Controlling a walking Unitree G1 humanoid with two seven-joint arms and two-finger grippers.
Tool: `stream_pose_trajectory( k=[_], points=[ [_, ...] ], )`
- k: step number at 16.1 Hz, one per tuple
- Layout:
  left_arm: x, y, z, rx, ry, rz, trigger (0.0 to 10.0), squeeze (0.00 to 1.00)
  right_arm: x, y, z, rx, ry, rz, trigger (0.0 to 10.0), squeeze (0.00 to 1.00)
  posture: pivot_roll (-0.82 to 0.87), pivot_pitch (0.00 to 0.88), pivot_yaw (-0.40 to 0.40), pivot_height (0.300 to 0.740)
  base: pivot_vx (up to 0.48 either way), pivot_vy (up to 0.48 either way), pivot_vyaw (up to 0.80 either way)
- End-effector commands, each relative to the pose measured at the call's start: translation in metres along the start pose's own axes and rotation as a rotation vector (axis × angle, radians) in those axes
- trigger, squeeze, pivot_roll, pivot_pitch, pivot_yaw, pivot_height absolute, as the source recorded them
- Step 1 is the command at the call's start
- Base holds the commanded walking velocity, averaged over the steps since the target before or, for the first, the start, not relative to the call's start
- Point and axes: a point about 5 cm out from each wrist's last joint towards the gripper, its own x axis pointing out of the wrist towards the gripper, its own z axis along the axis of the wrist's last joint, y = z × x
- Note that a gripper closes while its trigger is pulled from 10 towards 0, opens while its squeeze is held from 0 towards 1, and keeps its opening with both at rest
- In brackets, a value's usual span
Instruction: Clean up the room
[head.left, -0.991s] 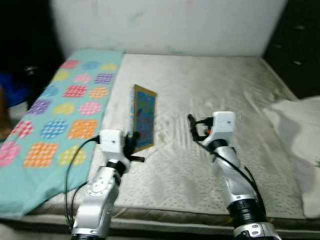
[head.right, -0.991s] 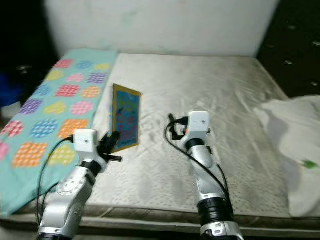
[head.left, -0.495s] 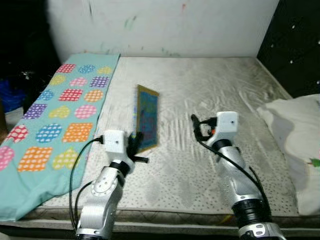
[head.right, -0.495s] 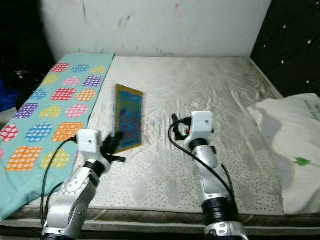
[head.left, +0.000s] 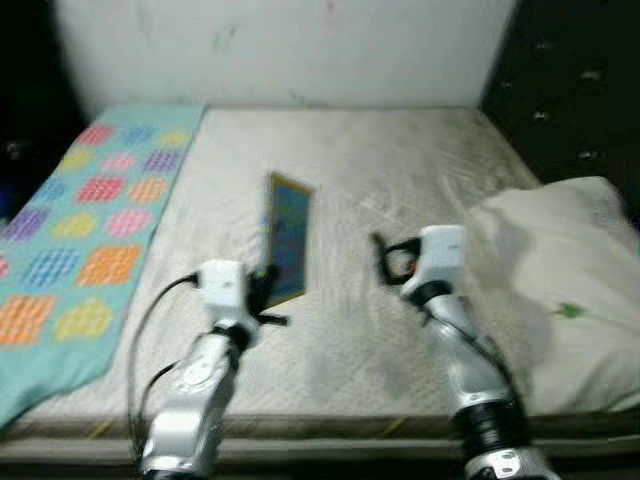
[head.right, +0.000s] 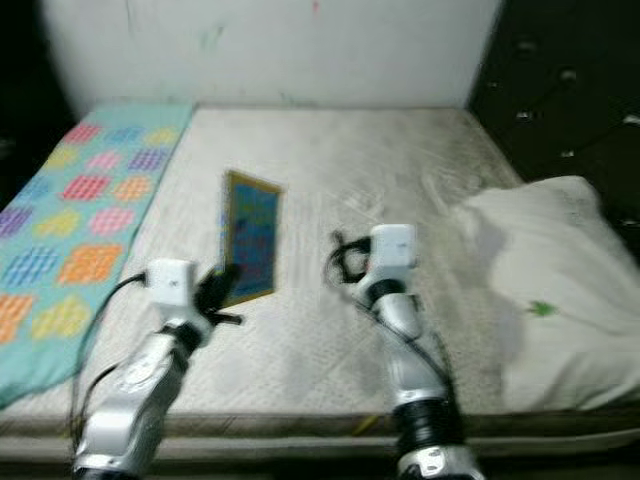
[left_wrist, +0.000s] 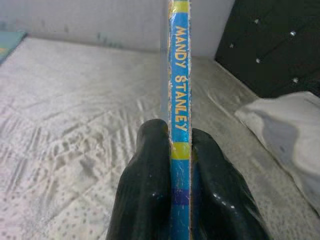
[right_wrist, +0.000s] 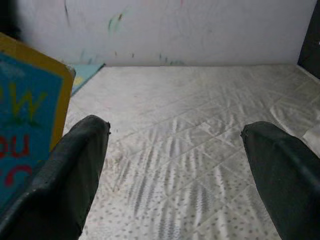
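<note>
The left gripper (left_wrist: 179, 150) pinches the book (head.left: 287, 238) by its spine, upright above the mattress (head.left: 380, 170) — a hold suited to carrying it off — while the right gripper (right_wrist: 175, 150), fingers spread and empty, hovers alongside.

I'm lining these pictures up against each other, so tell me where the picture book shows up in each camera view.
Left eye view: the book stands upright mid-mattress, held by the left gripper.
Right eye view: left of centre, above that gripper.
Left wrist view: its blue spine runs up between the two fingers.
Right wrist view: its yellow-edged cover stands beside one finger.
Shared landmark: the mattress.
</note>
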Motion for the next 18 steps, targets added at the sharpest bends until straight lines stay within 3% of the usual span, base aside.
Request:
stream_pose_trajectory(
  k=[1, 10, 18],
  points=[
    [0.0043, -0.0100, 0.0097, 0.005, -0.045, -0.040, 10.0, 0.00, 0.0001, -0.0082, 0.0028, -0.011, -0.007, -0.024, 10.0, 0.00, -0.11, 0.000, 0.009, 0.740, 0.000, -0.360, 0.00],
    [0.0017, -0.0070, 0.0085, 0.012, -0.047, -0.033, 10.0, 0.00, -0.0063, -0.0075, -0.0023, -0.013, 0.003, -0.019, 10.0, 0.00, -0.11, 0.000, 0.009, 0.740, 0.000, -0.340, 0.00],
    [0.0014, -0.0048, 0.0107, -0.005, -0.071, -0.022, 10.0, 0.00, -0.0051, -0.0063, -0.0010, -0.015, 0.002, -0.015, 10.0, 0.00, -0.11, 0.000, 0.004, 0.740, 0.000, 0.000, 0.00]
  ],
)
